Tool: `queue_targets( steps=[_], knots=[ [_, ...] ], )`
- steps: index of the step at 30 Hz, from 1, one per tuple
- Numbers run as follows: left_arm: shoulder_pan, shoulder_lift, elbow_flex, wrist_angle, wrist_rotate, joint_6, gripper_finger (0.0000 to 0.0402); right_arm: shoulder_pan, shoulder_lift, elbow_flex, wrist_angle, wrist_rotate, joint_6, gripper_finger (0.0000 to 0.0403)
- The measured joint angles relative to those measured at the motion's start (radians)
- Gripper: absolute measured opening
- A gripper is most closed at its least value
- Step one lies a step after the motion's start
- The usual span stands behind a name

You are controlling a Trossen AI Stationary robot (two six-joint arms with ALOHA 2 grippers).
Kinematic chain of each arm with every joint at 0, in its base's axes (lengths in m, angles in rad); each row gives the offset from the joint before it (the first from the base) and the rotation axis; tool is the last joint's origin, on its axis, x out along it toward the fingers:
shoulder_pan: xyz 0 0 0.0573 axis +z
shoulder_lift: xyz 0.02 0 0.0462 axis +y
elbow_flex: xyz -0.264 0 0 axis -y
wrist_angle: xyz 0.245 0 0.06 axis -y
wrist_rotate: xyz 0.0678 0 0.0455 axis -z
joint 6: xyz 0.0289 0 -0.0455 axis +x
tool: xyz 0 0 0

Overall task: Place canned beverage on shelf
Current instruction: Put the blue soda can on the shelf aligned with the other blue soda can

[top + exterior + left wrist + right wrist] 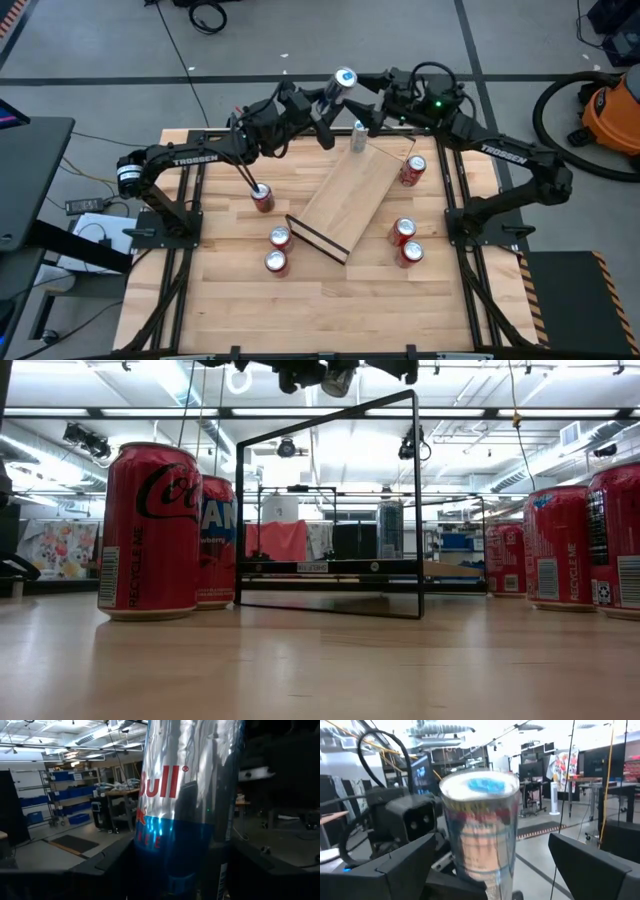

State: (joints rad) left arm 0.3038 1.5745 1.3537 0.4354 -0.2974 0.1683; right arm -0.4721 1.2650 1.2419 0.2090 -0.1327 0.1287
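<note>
A slim silver-and-blue can (343,78) is held in the air above the table's far edge, between both arms. My left gripper (318,100) is shut on it and comes from the table's left. My right gripper (372,102) is open and faces it from the right; its fingers (592,862) stand on either side of the can (479,827), with a gap showing on one side. The shelf (345,200), a light-wood board with a black wire frame (328,500), lies diagonally on the table. A second slim can (358,137) stands at its far end. My left gripper pinches the can's side wall between its two fingers, at the blue band (165,852) on the can's body. The fingers come about level from the table's left and lie across the can. The can is lifted clear of table and shelf, leaning a little.
Several red cans stand on the table: one (262,197) and two more (278,250) left of the shelf, one (413,170) and a pair (406,243) to its right. In the low view the red cans (150,530) stand beside the frame. The table's near half is bare wood.
</note>
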Motion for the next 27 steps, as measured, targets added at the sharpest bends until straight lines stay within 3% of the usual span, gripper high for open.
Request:
queue_targets(
  steps=[27],
  knots=[
    [-0.039,0.015,0.000,0.012,-0.026,0.034,0.0249,0.019,0.092,0.000,0.207,0.040,0.002,0.0391]
  ],
)
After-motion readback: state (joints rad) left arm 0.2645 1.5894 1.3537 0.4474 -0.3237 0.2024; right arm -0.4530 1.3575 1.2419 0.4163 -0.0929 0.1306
